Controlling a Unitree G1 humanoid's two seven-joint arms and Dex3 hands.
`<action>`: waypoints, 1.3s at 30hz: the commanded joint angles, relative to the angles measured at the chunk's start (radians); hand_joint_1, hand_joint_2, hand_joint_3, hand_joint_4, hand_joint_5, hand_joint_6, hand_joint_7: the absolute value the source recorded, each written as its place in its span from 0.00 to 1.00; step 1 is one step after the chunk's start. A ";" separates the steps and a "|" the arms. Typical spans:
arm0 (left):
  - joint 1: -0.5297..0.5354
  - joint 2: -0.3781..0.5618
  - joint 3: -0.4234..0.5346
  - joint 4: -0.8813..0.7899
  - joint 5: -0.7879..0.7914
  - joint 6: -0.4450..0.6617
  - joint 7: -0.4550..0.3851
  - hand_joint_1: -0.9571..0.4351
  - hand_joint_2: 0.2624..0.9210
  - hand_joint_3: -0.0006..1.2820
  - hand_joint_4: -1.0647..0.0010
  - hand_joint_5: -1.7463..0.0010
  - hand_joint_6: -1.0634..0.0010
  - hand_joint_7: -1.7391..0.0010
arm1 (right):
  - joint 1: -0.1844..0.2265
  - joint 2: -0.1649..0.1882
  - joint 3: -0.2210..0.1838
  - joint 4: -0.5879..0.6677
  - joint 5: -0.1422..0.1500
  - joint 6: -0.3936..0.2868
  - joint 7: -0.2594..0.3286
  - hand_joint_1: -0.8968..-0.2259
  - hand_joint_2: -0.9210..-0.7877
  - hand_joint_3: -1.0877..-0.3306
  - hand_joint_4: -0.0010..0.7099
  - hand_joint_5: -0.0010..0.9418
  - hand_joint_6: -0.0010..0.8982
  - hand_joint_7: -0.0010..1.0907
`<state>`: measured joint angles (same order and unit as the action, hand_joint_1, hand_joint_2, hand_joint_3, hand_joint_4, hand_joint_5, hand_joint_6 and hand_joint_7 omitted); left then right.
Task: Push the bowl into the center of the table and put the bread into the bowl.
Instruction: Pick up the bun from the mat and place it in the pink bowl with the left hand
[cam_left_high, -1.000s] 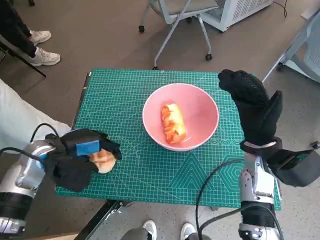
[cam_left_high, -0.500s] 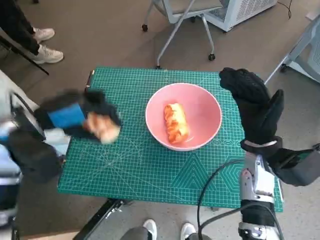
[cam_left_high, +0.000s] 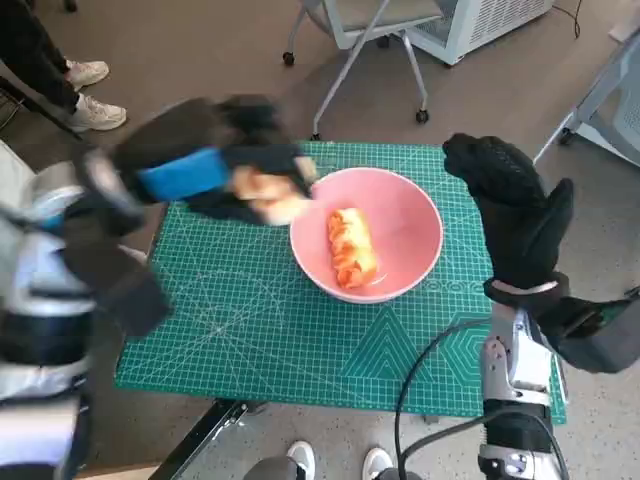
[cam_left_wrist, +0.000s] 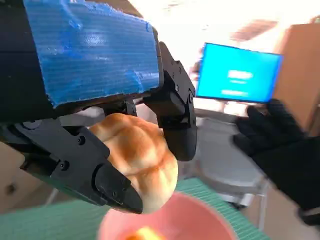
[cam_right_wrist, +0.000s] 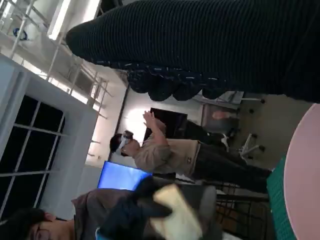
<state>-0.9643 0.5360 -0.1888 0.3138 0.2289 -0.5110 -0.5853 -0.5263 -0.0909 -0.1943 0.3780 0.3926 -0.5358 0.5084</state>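
Sitting near the middle of the green cutting mat (cam_left_high: 260, 330), the pink bowl (cam_left_high: 400, 215) already held one glazed bread roll (cam_left_high: 350, 247), laid lengthwise on its floor. A second piece of bread (cam_left_high: 268, 194), pale and rounded, was carried in the air at the bowl's far-left rim by the left hand (cam_left_high: 215, 165), blurred in the head view. The left wrist view showed that grasp plainly: black fingers (cam_left_wrist: 112, 182) wrapped under and beside the bread (cam_left_wrist: 137, 160), with the bowl's pink rim (cam_left_wrist: 165, 220) below it.

The right hand (cam_left_high: 510, 210) stood upright just beside the bowl's right side, its glove flat, fingers extended and holding nothing; whether it touched the rim could not be told.

Judged from this, the bowl-pushing step looked done and the second bread was about to go in. The main risk was an early release: the bread hung over the rim rather than the hollow, so letting go there could bounce it off the edge onto the mat. The roll already inside left less room, so the new piece might perch and roll out. A low left hand could also knock the rim and shift the bowl towards the right hand.

Beyond the mat, a wheeled chair (cam_left_high: 350, 40) and a person's shoes (cam_left_high: 85, 85) showed on the floor.
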 joint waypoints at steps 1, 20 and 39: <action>-0.097 -0.077 -0.062 0.114 0.046 -0.035 0.011 0.69 1.00 0.03 0.41 0.33 0.30 0.38 | 0.030 -0.006 -0.009 0.008 0.015 0.008 0.011 0.35 0.00 0.50 0.28 0.00 0.07 0.47; -0.274 -0.270 -0.212 0.617 0.276 -0.273 0.269 0.69 1.00 0.06 0.45 0.32 0.34 0.33 | 0.067 -0.015 -0.018 -0.044 0.003 0.016 -0.010 0.32 0.00 0.51 0.29 0.00 0.07 0.45; -0.218 -0.298 -0.218 0.600 0.234 0.037 0.029 0.55 0.87 0.00 0.88 0.99 0.78 0.94 | 0.064 -0.014 -0.015 -0.018 -0.012 -0.014 -0.014 0.32 0.00 0.51 0.28 0.00 0.07 0.42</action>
<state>-1.1990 0.2339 -0.4248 0.9450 0.5005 -0.4866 -0.5219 -0.4779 -0.1060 -0.2111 0.3380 0.3854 -0.5539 0.4966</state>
